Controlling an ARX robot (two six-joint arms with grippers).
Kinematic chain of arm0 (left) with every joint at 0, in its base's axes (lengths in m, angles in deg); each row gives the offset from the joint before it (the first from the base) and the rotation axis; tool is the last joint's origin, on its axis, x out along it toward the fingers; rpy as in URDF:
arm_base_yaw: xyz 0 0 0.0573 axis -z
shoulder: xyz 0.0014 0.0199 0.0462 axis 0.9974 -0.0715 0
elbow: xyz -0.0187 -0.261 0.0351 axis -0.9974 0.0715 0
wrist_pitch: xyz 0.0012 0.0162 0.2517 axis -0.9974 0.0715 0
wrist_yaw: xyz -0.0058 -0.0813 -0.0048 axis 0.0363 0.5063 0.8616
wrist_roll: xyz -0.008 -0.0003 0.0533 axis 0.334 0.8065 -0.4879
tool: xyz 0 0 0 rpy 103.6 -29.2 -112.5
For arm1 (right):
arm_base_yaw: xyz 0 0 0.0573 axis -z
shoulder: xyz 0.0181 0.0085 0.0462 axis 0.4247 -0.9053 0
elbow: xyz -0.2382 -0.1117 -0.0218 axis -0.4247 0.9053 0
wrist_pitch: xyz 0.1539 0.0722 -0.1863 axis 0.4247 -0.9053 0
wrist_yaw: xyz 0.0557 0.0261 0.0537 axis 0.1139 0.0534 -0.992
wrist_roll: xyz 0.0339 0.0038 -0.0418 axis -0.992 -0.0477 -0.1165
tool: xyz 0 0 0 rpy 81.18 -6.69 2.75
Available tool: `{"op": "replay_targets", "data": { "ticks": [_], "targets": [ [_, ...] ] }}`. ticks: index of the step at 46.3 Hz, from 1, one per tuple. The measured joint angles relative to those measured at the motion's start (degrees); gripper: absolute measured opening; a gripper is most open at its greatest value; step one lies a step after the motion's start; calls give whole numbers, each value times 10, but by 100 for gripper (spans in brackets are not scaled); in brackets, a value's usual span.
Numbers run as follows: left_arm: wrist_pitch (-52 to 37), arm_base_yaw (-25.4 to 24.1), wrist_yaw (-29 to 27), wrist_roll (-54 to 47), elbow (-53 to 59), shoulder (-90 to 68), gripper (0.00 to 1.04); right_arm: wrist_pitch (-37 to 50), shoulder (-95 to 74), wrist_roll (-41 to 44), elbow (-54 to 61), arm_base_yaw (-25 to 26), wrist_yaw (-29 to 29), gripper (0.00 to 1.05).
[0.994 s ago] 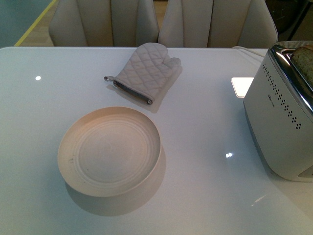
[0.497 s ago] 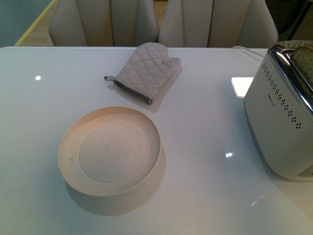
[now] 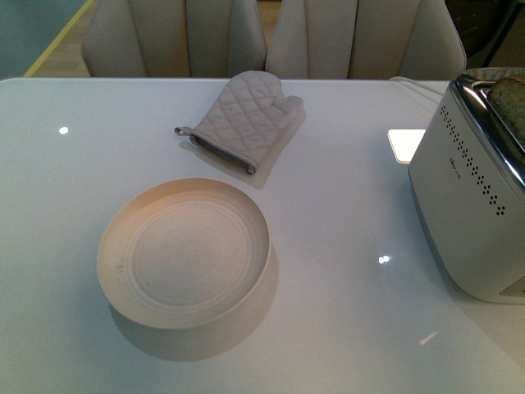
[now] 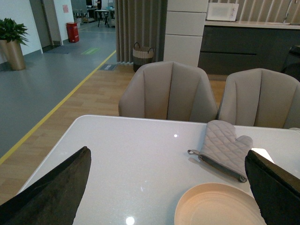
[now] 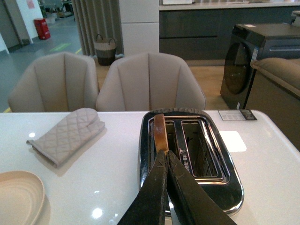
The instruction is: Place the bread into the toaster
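Desk (image 3: 344, 205) → toaster (image 3: 472, 205) at its right edge, bread (image 5: 160, 132) standing in one slot, right hand (image 5: 167, 165) clenched and empty well back from it, left hand (image 4: 164, 187) released; insertion looks done, next likely lever down.

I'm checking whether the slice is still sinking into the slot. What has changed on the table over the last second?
Nothing visibly moved. The bread sits in the toaster at the same height as before; the plate and oven mitt lie where they were.
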Motion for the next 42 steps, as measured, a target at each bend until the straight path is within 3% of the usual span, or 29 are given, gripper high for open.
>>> {"op": "replay_targets", "data": {
  "ticks": [11, 18, 32, 42],
  "targets": [
    [0, 0, 0, 0, 0, 0, 98, -3, 5, 1, 0, 0, 0, 3],
    [0, 0, 0, 0, 0, 0, 98, -3, 5, 1, 0, 0, 0, 30],
    [0, 0, 0, 0, 0, 0, 98, -3, 5, 0, 0, 0, 0, 96],
    [0, 0, 0, 0, 0, 0, 98, -3, 5, 0, 0, 0, 0, 96]
  ]
}}
